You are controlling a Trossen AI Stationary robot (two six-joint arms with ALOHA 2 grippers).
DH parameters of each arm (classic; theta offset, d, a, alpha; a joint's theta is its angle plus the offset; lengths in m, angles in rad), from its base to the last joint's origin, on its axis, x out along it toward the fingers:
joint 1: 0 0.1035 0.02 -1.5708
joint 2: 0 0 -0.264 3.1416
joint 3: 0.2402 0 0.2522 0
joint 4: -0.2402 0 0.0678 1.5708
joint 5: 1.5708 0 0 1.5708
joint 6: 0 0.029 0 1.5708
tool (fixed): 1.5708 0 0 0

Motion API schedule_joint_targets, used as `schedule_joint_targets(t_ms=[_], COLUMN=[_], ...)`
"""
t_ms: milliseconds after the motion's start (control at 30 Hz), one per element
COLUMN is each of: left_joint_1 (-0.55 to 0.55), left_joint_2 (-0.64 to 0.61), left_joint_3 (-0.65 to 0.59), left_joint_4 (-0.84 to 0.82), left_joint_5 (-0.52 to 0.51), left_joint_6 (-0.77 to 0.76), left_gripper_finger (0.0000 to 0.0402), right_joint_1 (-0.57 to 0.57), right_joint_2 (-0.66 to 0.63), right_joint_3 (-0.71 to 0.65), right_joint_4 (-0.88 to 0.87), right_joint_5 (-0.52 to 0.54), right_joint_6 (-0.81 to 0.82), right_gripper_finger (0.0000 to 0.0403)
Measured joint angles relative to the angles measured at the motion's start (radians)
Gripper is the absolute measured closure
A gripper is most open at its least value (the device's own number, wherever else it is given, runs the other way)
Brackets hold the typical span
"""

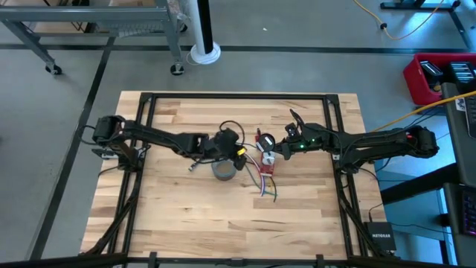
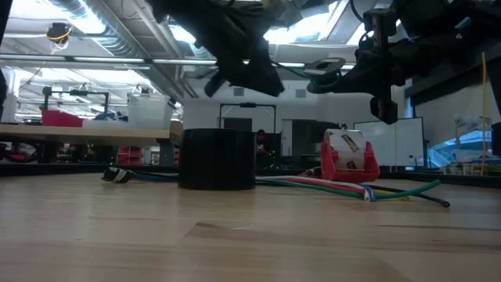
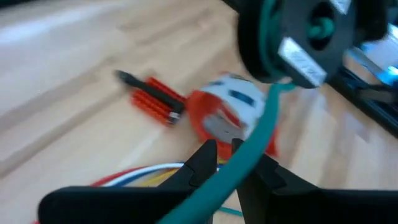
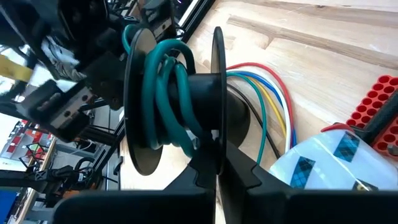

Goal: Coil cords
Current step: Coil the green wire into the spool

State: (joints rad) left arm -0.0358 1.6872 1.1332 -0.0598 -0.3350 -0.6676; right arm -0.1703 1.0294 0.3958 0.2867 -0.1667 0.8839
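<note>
A black spool wound with a green cord hangs above the table middle, with my right gripper shut on it. The high view shows the spool between both grippers. From the spool the cord's tail runs sideways into my left gripper, which is shut on it just left of the spool. Other loose cords, red, white, blue, yellow and green, lie flat on the table below. My left gripper pinches the green cord's tail between its two fingers, a short way left of the spool. The cord runs lengthwise through the fingers and runs about level in a nearly straight line to the spool, clear of the table. My right gripper pinches the rim of one spool flange between its two fingers, which come level from the table's right. The spool is lifted clear, its axle about upright, with the green turns between the two flanges.
A grey roll stands on the table under my left gripper and shows as a dark cylinder in the low view. A red tape dispenser and a red block with holes lie beside the loose cords.
</note>
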Motion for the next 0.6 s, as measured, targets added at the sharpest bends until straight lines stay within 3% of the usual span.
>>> schedule_joint_targets(t_ms=[100,233,367,600], left_joint_1=[-0.038,-0.104,-0.163,-0.134], left_joint_2=[-0.046,-0.133,-0.160,-0.029], left_joint_3=[-0.049,-0.157,-0.283,-0.375], left_joint_4=[-0.002,0.035,0.277,0.777], left_joint_5=[-0.159,-0.297,-0.394,-0.403], left_joint_6=[-0.067,-0.186,-0.215,-0.158], left_gripper_finger=[0.0359,0.0359,0.0359,0.0359], right_joint_1=[0.000,0.000,0.000,0.000], right_joint_2=[0.000,0.000,0.000,0.000], right_joint_3=[0.000,0.000,0.000,0.000], right_joint_4=[-0.001,0.000,0.002,0.005], right_joint_5=[0.000,0.001,0.001,0.001], right_joint_6=[0.001,0.001,-0.001,0.003], right_gripper_finger=[0.0400,0.0400,0.0400,0.0400])
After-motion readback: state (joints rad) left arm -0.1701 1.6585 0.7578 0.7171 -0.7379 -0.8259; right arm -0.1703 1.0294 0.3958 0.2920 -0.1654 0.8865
